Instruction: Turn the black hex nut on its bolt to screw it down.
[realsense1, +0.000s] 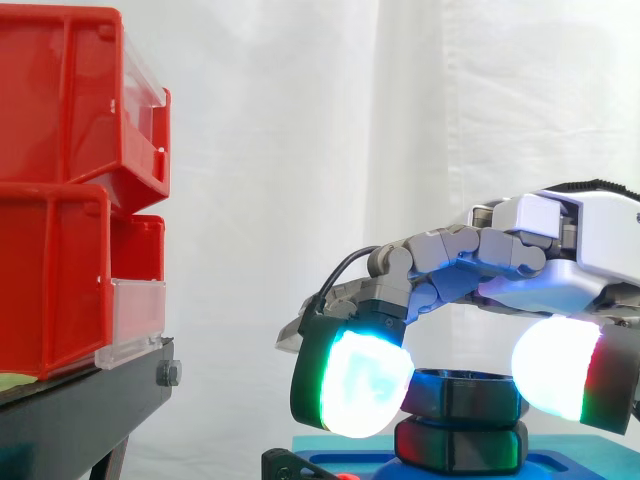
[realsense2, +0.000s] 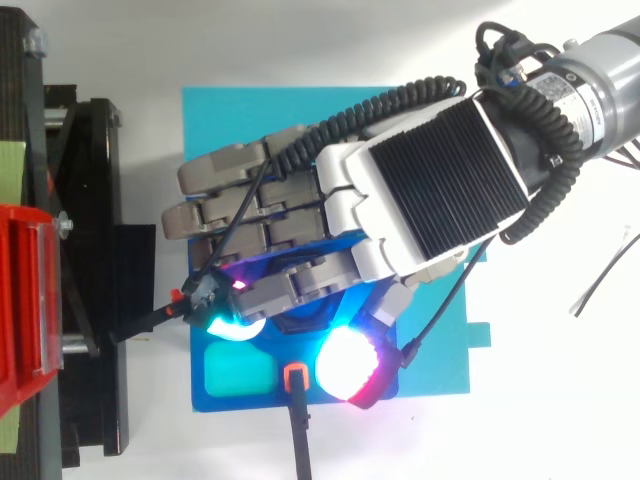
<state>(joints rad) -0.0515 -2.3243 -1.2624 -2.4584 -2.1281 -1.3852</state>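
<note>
A: So, what is on the far left?
B: I see red bins (realsense1: 60, 190) stacked on a black stand (realsense1: 80, 410). A white curtain (realsense1: 350, 120) hangs behind.
A: And next?
B: A glowing fingertip (realsense1: 355, 385) of the hand (realsense1: 560, 250). The fingers bend down, and this one presses on the left side of the black hex nut (realsense1: 465, 393).
A: Where is the nut?
B: Low in the middle, on top of a dark six-sided piece (realsense1: 460, 447). That stands on a blue plate (realsense2: 300, 115) on the white table (realsense2: 300, 40).
A: Is the nut held?
B: Yes. The thumb's bright pad (realsense1: 550, 375) sits on its right side, so the hand is clamped on the nut.
</note>
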